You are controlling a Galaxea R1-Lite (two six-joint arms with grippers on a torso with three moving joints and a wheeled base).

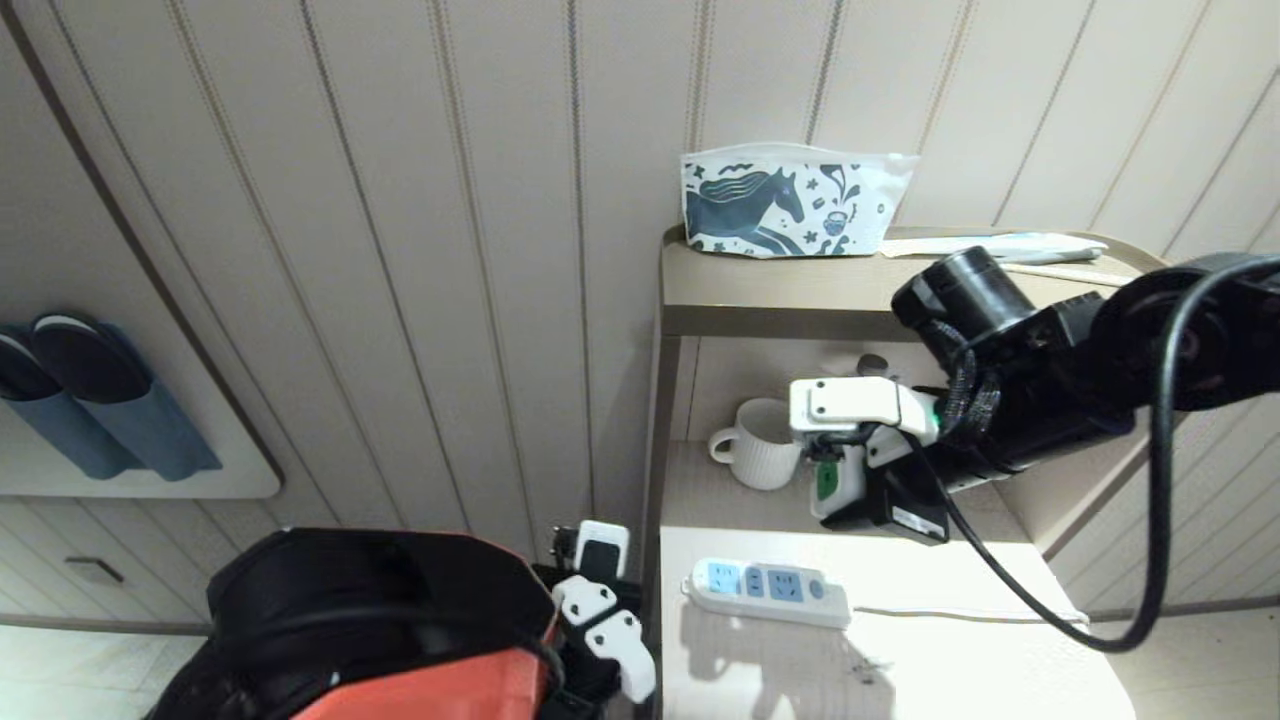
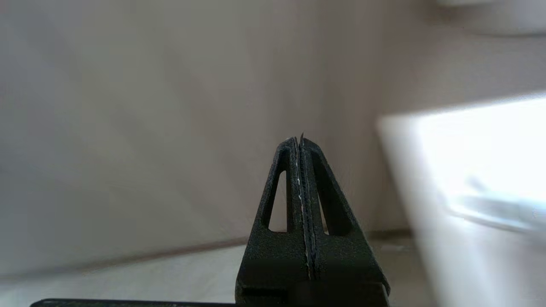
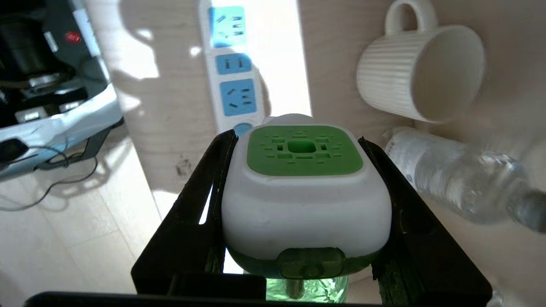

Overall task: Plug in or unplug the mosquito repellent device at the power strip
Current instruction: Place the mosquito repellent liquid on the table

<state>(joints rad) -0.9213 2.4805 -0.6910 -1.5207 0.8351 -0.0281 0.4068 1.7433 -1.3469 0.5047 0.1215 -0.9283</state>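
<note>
- At centre right of the head view, the right gripper (image 1: 835, 490) is clamped on the mosquito repellent device (image 3: 305, 192), held above the counter (image 1: 900, 670).
- Below it, lower centre, lies the power strip (image 1: 768, 592).
- Lower left, the left gripper (image 2: 301, 140) has its fingers pressed together, holding nothing.

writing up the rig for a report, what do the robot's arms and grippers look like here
The right arm is black, with cylindrical joints, a white housing at the wrist and a black cable looping below it. The right gripper has flat black fingers. The left gripper has textured black wedge-shaped fingers with triangular cut-outs. The left arm shows white wrist housings over black parts.
</note>
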